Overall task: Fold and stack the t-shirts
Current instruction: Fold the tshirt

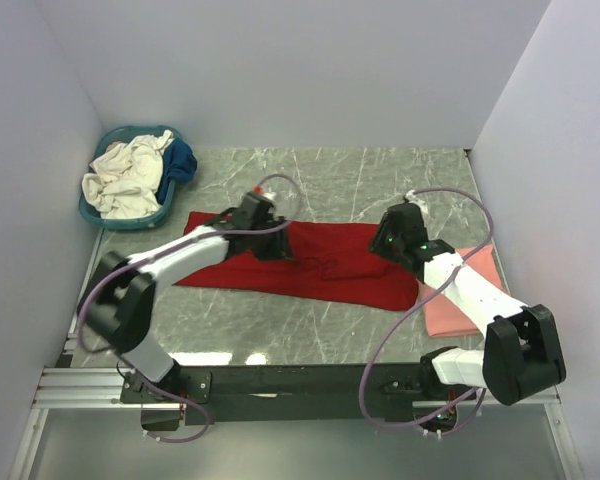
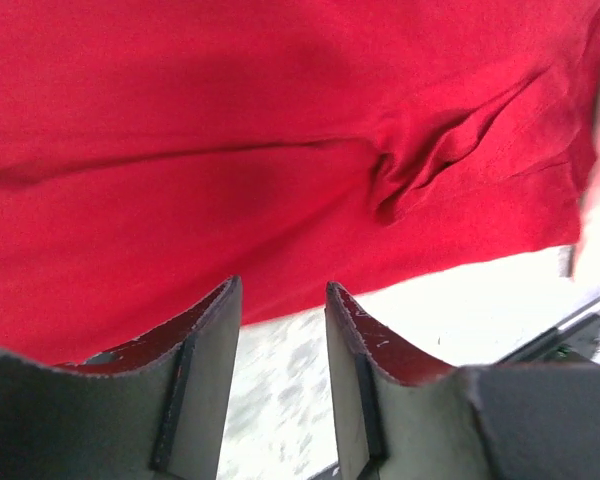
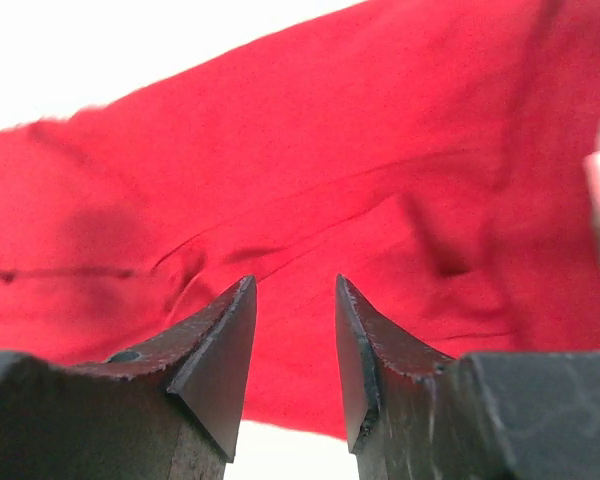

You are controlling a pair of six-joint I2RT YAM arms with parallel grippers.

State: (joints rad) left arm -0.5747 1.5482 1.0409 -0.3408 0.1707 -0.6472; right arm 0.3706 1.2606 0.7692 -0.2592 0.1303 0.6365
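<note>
**Red shirt lies flat as both grippers hover empty**

Deep red t-shirt (image 1: pixel 320 265) lies as a long band across the middle of the desk (image 1: pixel 360 180), with a wrinkle bunched in its cloth. The left gripper (image 2: pixel 280 288) hangs over its left half and the right gripper (image 3: pixel 294 282) over its right end, both with jaws parted and nothing between them. A salmon pink shirt (image 1: pixel 450 310) lies just past the red shirt's right end. A teal basket (image 1: pixel 125 224), beyond its far left corner, holds the cream-white shirt (image 1: pixel 125 175) and the dark blue shirt (image 1: pixel 183 160). A pinch that catches only one layer, or the wrinkle, would likely pull the fold askew.
</note>
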